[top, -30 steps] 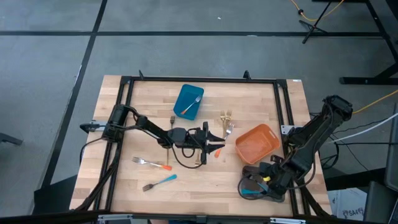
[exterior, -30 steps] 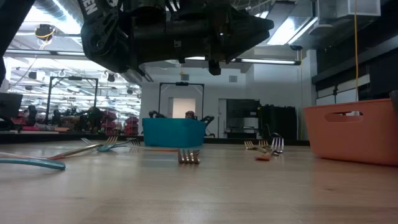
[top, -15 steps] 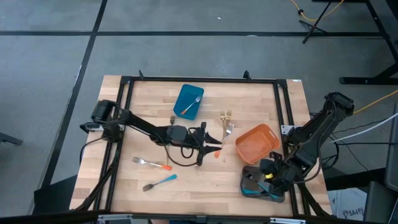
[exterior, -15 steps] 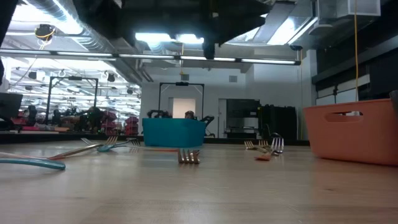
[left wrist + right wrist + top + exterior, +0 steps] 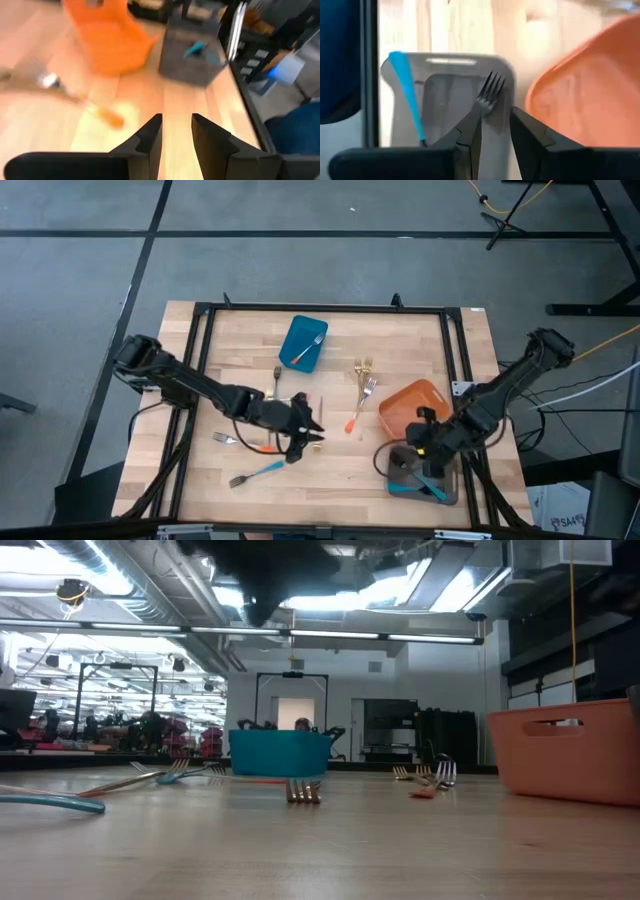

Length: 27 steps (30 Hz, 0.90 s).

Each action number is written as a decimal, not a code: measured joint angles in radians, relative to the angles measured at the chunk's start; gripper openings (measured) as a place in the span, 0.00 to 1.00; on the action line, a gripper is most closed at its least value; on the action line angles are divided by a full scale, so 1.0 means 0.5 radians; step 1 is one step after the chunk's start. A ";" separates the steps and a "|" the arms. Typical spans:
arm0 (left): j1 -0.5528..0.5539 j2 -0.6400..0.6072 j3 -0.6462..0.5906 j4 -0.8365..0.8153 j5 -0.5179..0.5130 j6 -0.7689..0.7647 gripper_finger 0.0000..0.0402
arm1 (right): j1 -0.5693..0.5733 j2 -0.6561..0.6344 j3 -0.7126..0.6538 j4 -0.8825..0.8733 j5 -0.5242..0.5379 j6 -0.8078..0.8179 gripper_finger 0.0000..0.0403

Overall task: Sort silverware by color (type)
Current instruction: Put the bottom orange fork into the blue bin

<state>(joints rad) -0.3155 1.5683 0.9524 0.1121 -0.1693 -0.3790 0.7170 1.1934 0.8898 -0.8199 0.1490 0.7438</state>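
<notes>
Several forks lie on the wooden table: gold ones (image 5: 364, 368), an orange-handled one (image 5: 357, 412) near the middle, another orange-handled one (image 5: 240, 442) and a blue-handled one (image 5: 256, 472) near the front left. One fork (image 5: 308, 344) lies in the blue container (image 5: 300, 330). The grey container (image 5: 441, 490) at the front right holds a blue-handled fork (image 5: 406, 90); dark tines (image 5: 490, 92) also stand up in it. My left gripper (image 5: 315, 435) hovers open left of the middle orange-handled fork (image 5: 112, 119). My right gripper (image 5: 495, 117) hangs open above the grey container.
The orange container (image 5: 412, 408) stands just beyond the grey one, close to my right arm. Black frame rails (image 5: 455, 360) run around the table's edges. There is bare wood between the blue container and the gold forks.
My left gripper has drawn back from the middle orange-handled fork toward the table's left and near edge, turning while staying at about the same height. My right gripper has risen out of the grey container and rolled; the blue-handled fork stays in it.
</notes>
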 joint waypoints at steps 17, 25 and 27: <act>-0.158 -0.003 0.000 -1.441 0.341 -0.538 0.24 | -0.658 0.001 0.000 0.338 -0.020 -0.981 0.23; -0.159 -0.003 0.000 -1.936 0.486 -0.548 0.24 | -0.773 0.001 0.000 0.342 -0.021 -0.982 0.23; -0.165 -0.003 0.000 -2.059 0.486 -0.544 0.24 | -0.773 0.001 0.000 0.340 -0.021 -0.983 0.23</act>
<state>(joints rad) -0.3982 1.5669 0.9524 -0.9176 0.0738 -0.6512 0.3305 1.1938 0.8898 -0.6498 0.1387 0.2523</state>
